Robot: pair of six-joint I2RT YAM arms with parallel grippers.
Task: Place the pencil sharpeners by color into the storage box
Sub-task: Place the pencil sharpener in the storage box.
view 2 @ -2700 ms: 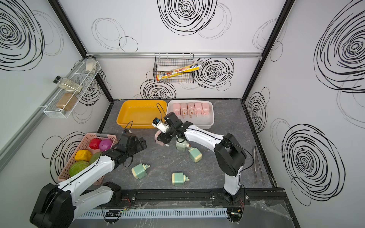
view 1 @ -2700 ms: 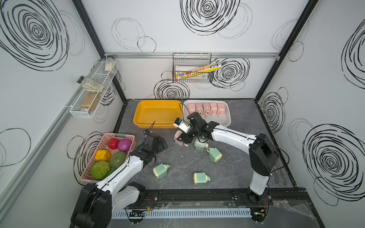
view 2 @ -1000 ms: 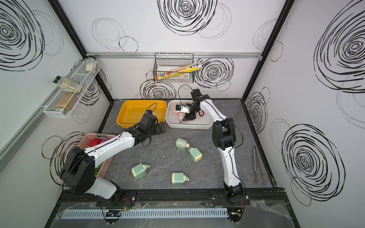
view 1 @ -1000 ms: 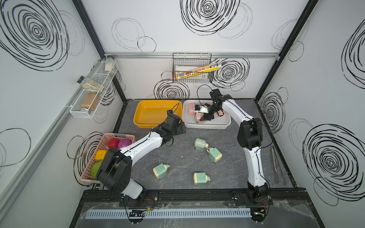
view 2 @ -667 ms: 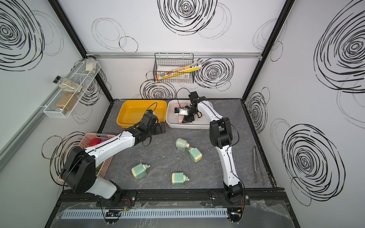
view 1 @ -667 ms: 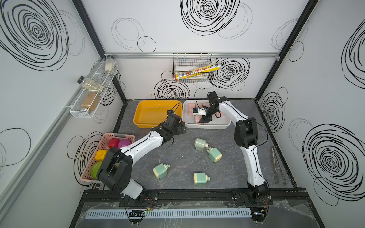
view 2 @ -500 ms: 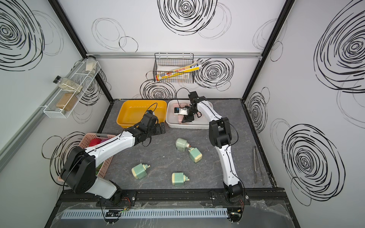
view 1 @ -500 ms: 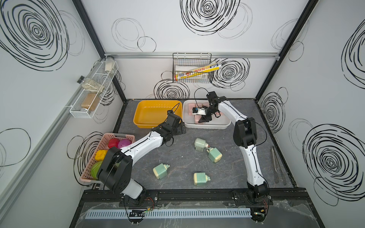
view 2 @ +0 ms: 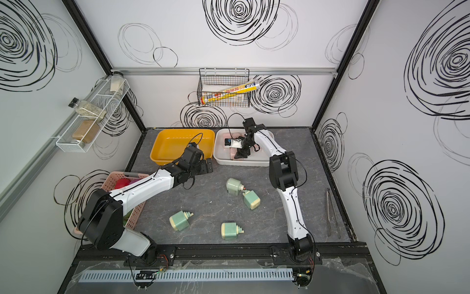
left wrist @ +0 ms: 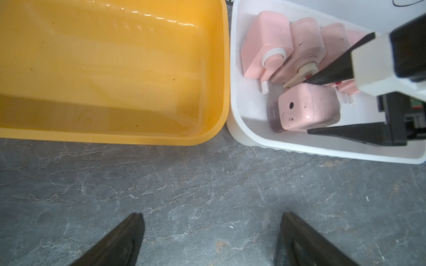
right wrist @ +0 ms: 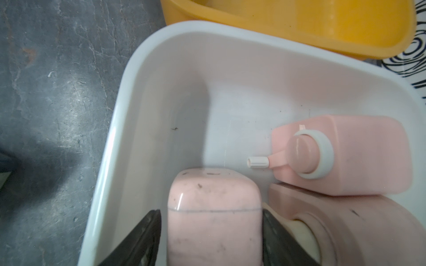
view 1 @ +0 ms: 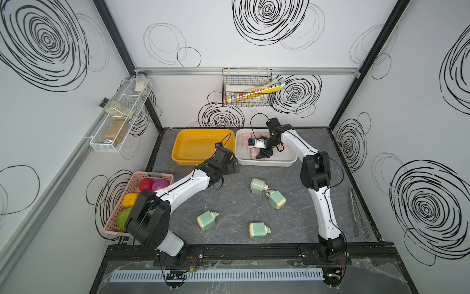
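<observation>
The right gripper point(right wrist: 211, 211) looks spread just clear of the pink pencil sharpener point(left wrist: 304, 110) in the white bin point(right wrist: 161, 92), so it should lift straight up without bumping its pink neighbours point(left wrist: 265, 41), while the left gripper point(left wrist: 212, 214) hangs wide open.

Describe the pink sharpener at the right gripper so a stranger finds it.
Find the white box beside the yellow box at the back. Pink sharpeners line its far wall; this sharpener lies alone before them, flanked by the right gripper.
</observation>
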